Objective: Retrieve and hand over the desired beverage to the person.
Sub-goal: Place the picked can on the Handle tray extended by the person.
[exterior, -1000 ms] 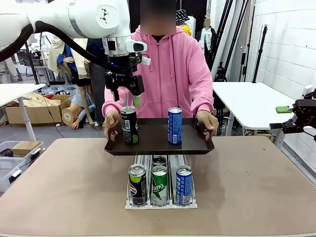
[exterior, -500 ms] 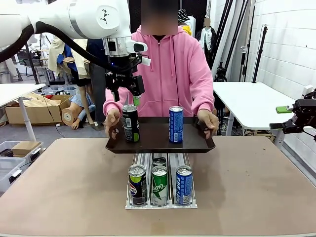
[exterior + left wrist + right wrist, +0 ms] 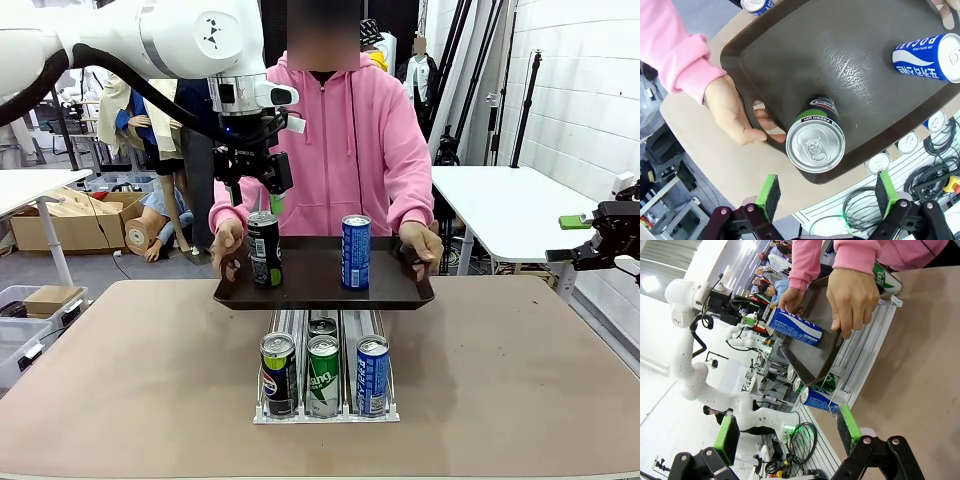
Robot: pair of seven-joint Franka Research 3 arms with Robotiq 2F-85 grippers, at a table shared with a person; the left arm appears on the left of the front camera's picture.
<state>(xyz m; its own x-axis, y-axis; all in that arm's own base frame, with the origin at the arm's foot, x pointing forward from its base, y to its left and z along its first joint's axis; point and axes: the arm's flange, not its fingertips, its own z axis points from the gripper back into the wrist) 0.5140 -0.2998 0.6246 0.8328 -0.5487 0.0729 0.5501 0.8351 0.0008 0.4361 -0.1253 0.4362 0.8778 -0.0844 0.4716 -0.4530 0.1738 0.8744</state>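
**Q:** Where do things stand at the table?

**A:** The person (image 3: 335,150) in the pink hoodie holds a dark tray (image 3: 322,290) in both hands above the can rack (image 3: 322,375). Two drinks stand upright on the tray: a black-and-green can (image 3: 264,251) toward my left and a blue can (image 3: 355,252) near the middle. My left gripper (image 3: 253,192) hangs directly over the black-and-green can, jaws spread wide and empty, the green pads (image 3: 768,191) clear of the can's silver top (image 3: 815,145) on either side.

**Q:** And your other hand?

**A:** My right gripper (image 3: 582,240) waits well off to the right of the table, also wide open, holding nothing.

**Q:** Which step is this?

**A:** I judge it the handover's tail end or a pause just above the tray; either way the black-and-green can sits on the tray with my fingers apart from it. Three more cans line the front of the rack below, with at least one behind them.

**Q:** What does the next move call for?

**A:** If the can is delivered, a straight lift away, keeping the pads off its rim so it does not tip on a tray that is hand-held. If I am to grasp it, a plumb descent with the can centred between the pads.
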